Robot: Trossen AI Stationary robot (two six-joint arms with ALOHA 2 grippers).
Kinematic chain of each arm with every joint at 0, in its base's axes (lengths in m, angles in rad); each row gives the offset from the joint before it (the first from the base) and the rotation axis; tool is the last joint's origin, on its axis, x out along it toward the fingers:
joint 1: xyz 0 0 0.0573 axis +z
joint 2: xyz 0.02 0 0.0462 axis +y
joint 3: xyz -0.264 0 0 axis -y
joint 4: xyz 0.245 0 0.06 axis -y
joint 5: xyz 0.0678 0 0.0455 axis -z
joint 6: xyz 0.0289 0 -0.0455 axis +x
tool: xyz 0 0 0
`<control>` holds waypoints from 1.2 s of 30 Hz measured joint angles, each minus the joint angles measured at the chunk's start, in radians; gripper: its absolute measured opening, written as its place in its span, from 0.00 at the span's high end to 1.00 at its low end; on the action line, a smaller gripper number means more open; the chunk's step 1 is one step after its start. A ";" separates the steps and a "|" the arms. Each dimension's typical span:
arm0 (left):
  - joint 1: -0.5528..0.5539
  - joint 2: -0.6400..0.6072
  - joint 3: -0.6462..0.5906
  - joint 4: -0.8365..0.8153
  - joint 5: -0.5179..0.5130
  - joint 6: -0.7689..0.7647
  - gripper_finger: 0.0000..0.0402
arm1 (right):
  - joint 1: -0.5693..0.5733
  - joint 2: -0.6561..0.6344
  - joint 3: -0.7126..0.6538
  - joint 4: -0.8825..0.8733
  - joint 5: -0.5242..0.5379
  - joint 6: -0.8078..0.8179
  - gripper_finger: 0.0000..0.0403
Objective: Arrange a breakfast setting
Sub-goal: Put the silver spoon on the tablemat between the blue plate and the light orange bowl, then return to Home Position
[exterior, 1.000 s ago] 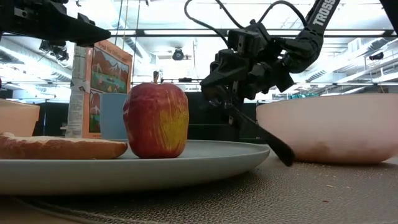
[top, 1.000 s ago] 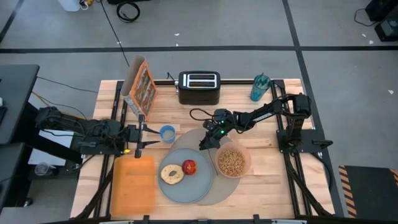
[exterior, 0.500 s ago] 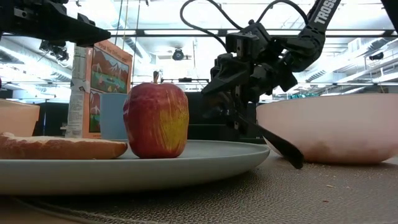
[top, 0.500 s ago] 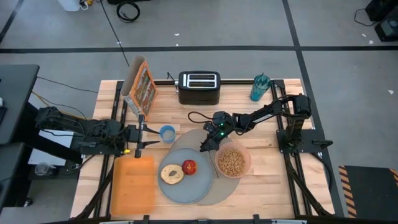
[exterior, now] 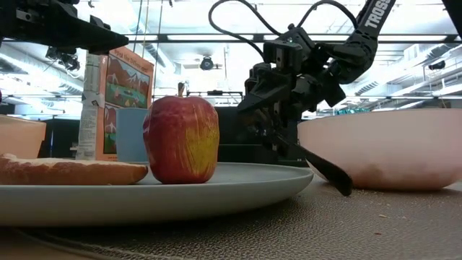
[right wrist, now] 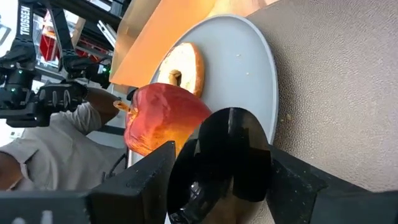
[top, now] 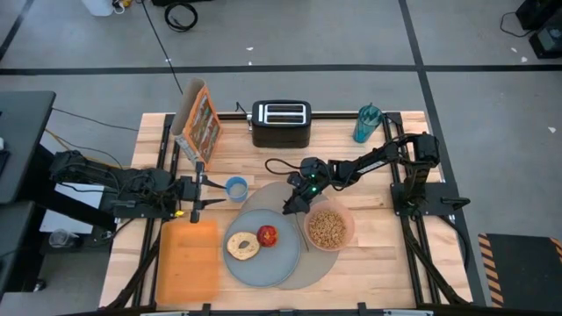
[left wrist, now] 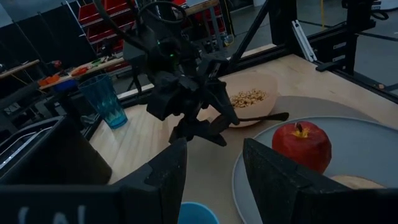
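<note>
Right gripper (exterior: 278, 133) is low over the grey mat (top: 309, 268), fingers clamped on the bowl end of the metal spoon (exterior: 321, 167), and the spoon slants down into the gap between the blue-grey plate (top: 261, 266) and the pink cereal bowl (top: 329, 227). Its tip looks just about on the mat, right in front of the bowl's wall. That is the tight spot. If the arm swings the spoon toward the bowl, it could nudge the bowl and spill cereal; a few crumbs already lie on the mat near it. Swing the other way and the tip clips the plate rim, and the red apple (exterior: 181, 139) standing upright on that plate beside the toasted bagel (exterior: 72, 172) looks ready to roll at any jolt. Letting go while the spoon is this tilted may also make it flop or skid across the mat instead of lying neatly beside the plate. Left gripper (top: 200, 187) waits well off by the small blue cup (top: 235, 188), fingers apart, holding nothing.
</note>
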 joint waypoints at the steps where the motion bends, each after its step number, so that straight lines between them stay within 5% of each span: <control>1: 0.000 0.000 0.000 0.000 0.000 0.000 0.59 | 0.000 0.000 0.000 -0.002 0.000 -0.001 0.45; 36: 0.000 0.000 -0.001 0.000 0.000 -0.004 0.59 | -0.023 0.000 0.000 -0.021 0.010 -0.047 0.43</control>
